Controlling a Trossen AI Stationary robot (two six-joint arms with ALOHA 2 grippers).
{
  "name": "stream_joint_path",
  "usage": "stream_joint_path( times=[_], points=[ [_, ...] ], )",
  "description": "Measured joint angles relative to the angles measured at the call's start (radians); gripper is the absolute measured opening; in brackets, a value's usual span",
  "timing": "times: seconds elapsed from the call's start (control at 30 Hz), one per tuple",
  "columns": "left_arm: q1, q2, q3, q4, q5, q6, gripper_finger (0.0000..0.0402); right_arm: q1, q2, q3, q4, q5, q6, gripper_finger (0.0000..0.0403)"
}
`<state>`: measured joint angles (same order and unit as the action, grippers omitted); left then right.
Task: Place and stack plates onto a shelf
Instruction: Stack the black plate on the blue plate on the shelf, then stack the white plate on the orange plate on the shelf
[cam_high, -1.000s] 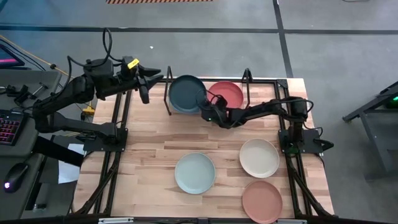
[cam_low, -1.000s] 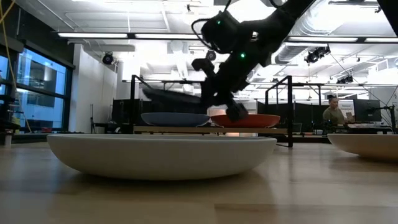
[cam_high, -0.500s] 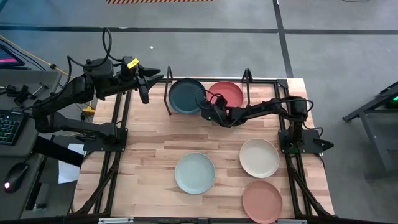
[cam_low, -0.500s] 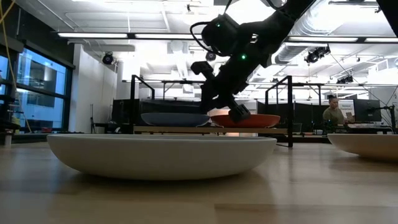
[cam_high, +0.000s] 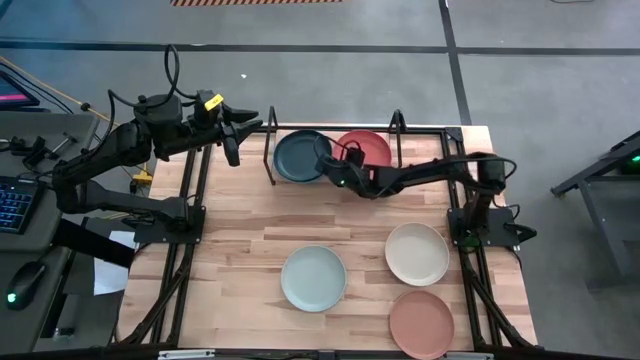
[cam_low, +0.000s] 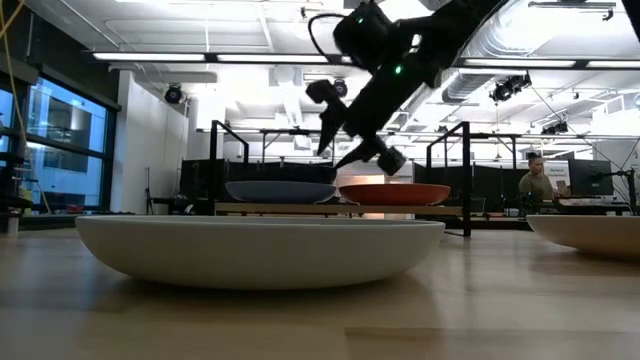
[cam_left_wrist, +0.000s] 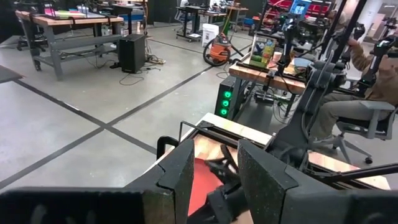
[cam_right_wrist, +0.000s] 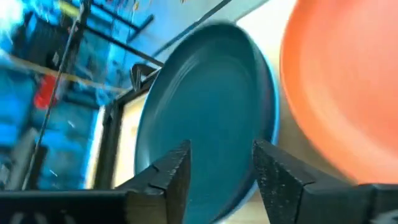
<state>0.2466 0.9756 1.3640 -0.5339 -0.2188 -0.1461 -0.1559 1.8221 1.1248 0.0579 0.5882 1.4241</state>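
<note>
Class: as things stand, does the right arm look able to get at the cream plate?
Probably yes. The cream plate lies bare on the table close to the right arm's base, nothing on it or over it. The right gripper, open and empty, hangs above the shelf and would only need to swing back.

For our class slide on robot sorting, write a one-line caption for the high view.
Right gripper open above the blue plate and red plate on the shelf; three plates wait on the table.
</note>
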Motion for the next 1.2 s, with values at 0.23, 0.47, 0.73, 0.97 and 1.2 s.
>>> stream_joint_path(
  times=[0.23, 0.47, 0.73, 0.97, 1.2],
  points=[
    [0.000, -0.002, 0.000, -0.016, 0.006, -0.003, 0.0111, -0.015, -0.193, 0.000, -0.193, -0.111, -0.427, 0.0174],
    [-0.032, -0.022, -0.070, 0.006, 0.135, 0.008, 0.0111, 0.063, -0.414, -0.018, -0.497, -0.212, -0.688, 0.0174],
    [-0.158, -0.115, -0.478, 0.526, 0.192, -0.161, 0.0111, 0.220, -0.673, -0.331, -0.330, -0.222, -0.556, 0.0174],
    [-0.241, -0.113, -0.691, 0.795, 0.089, -0.304, 0.0111, 0.302, -0.794, -0.579, 0.280, -0.219, -0.573, 0.0174],
    [-0.256, -0.114, -0.698, 0.794, 0.049, -0.308, 0.0111, 0.302, -0.817, -0.593, 0.356, -0.218, -0.677, 0.0174]
  ],
)
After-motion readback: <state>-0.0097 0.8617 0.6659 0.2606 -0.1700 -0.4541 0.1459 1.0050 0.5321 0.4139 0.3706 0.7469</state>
